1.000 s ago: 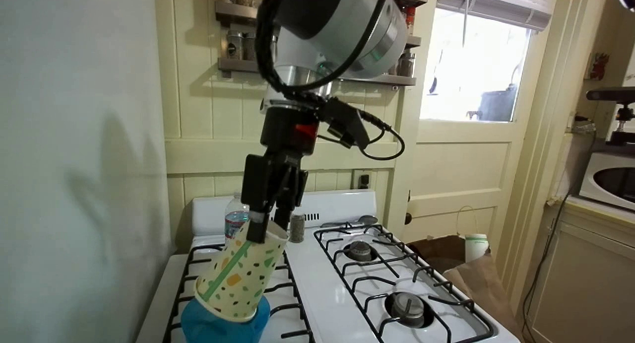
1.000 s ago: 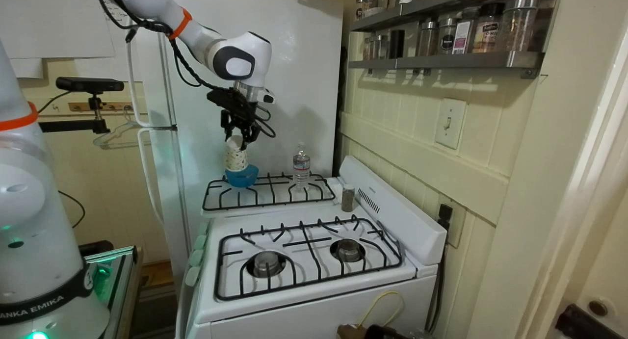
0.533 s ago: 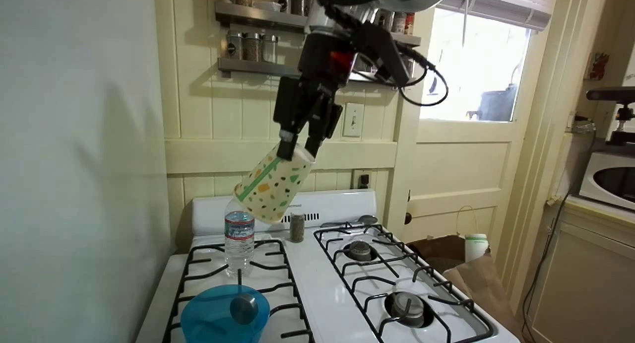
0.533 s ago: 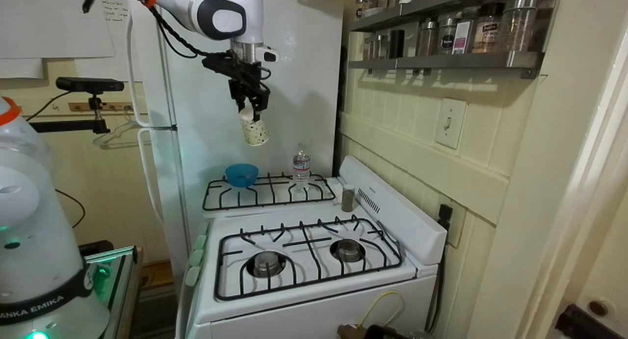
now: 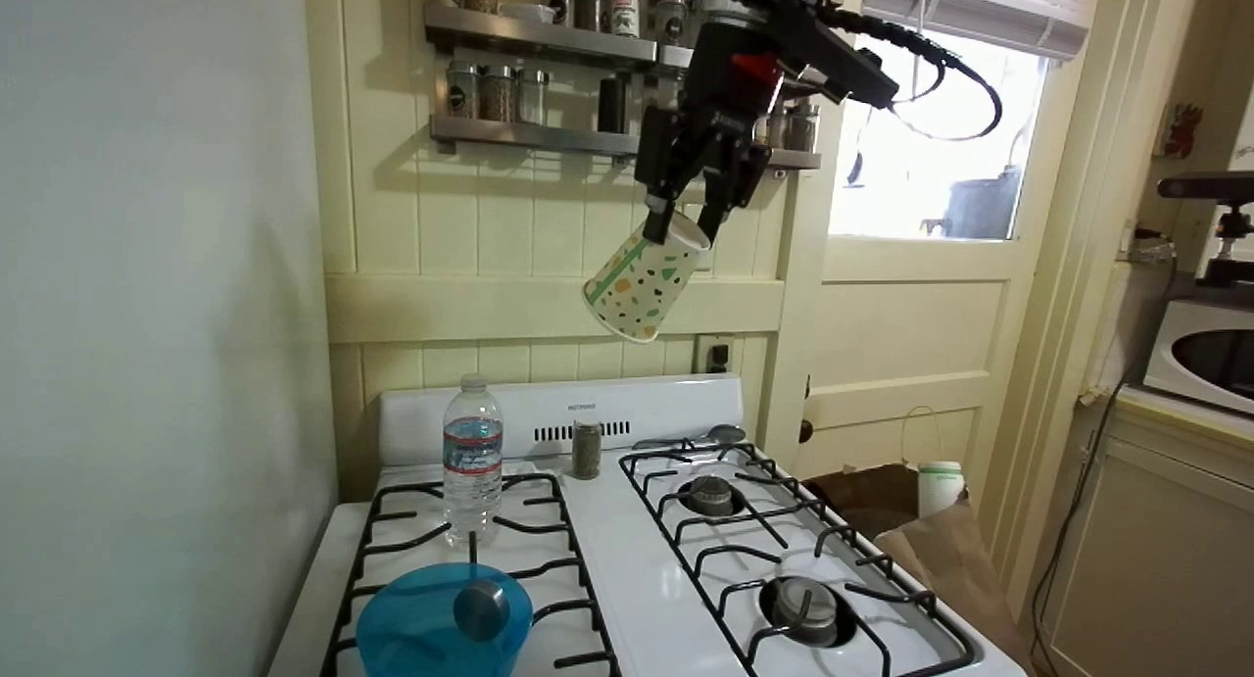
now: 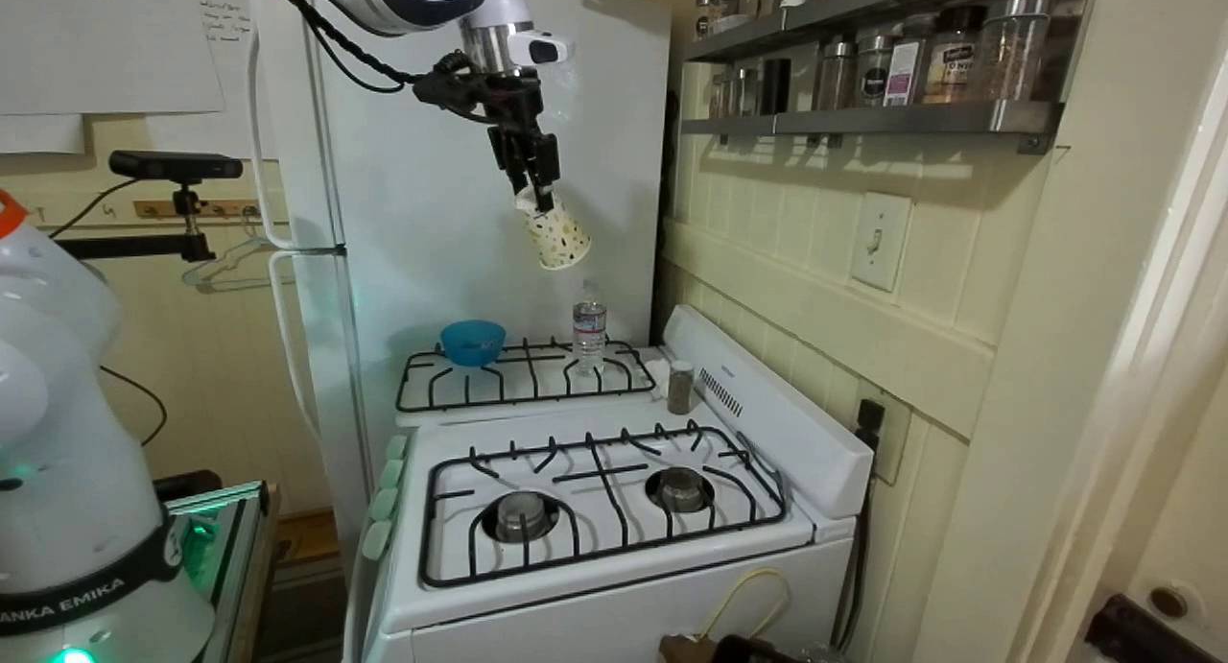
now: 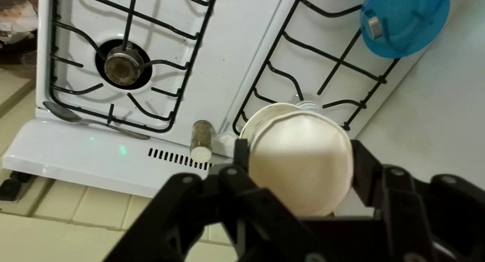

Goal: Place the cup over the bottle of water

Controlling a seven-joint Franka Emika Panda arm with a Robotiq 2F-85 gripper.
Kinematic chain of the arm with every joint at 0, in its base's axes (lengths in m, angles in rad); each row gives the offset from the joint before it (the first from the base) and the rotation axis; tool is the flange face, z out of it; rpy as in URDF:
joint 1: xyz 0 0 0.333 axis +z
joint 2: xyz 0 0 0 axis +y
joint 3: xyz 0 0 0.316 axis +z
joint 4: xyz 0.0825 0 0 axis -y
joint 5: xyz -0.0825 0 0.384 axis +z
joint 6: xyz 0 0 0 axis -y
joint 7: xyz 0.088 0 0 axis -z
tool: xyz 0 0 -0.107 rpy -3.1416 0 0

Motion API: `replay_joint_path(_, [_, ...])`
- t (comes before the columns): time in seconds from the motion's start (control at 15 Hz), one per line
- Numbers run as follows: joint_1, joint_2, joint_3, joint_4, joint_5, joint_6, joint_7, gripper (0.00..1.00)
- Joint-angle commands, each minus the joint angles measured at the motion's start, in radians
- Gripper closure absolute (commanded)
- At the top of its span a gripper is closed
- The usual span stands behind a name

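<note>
Cup [image 5: 639, 283] tilted in pincer [image 5: 683, 232], bottle [image 5: 473, 459] upright, apart

The arm [image 6: 58, 442] is white, its cables [image 5: 885, 30] and gripper [image 5: 684, 228] black

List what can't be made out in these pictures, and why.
Inside of the cup: hidden by its base in the wrist view, its side in both exterior views.
Most of the bottle of water: behind the cup in the wrist view.
Small print on its label: too blurred to read in both exterior views.
Bottom of the blue bowl: cut off by the lower edge in an exterior view.
</note>
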Motion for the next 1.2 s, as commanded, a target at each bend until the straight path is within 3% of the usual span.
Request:
replay_joint_path(0.0, [0.008,0.004,-0.008,0.002,-0.007,-0.002,0.011,0.36])
replay_joint_path(0.07, [0.015,0.018,-0.002,-0.004,-0.013,-0.028,-0.001,0.61])
replay_joint_path(0.27, [0.059,0.144,0.008,0.093,0.039,-0.059,-0.045,0.61])
replay_joint_path(0.4, [0.075,0.230,0.033,0.159,0.007,-0.067,-0.056,0.61])
replay_joint_path(0.8, [0.092,0.393,0.102,0.298,-0.196,0.097,-0.004,0.61])
replay_joint_path(1.13, [0.107,0.492,0.098,0.395,-0.291,0.040,-0.001,0.61])
